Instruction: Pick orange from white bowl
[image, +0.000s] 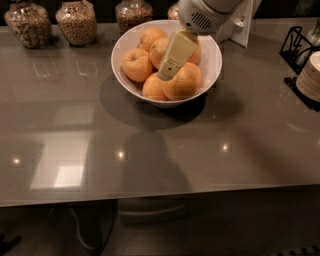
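The orange (186, 83) lies in the white bowl (212, 62) under the gripper (168, 73), whose hold cannot be told.

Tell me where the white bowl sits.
The white bowl sits at the counter's back centre, right of the glass jars, with the gripper over it.

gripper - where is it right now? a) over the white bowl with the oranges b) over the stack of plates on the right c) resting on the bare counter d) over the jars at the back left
a: the gripper hangs above the white bowl, with its tip over the oranges.
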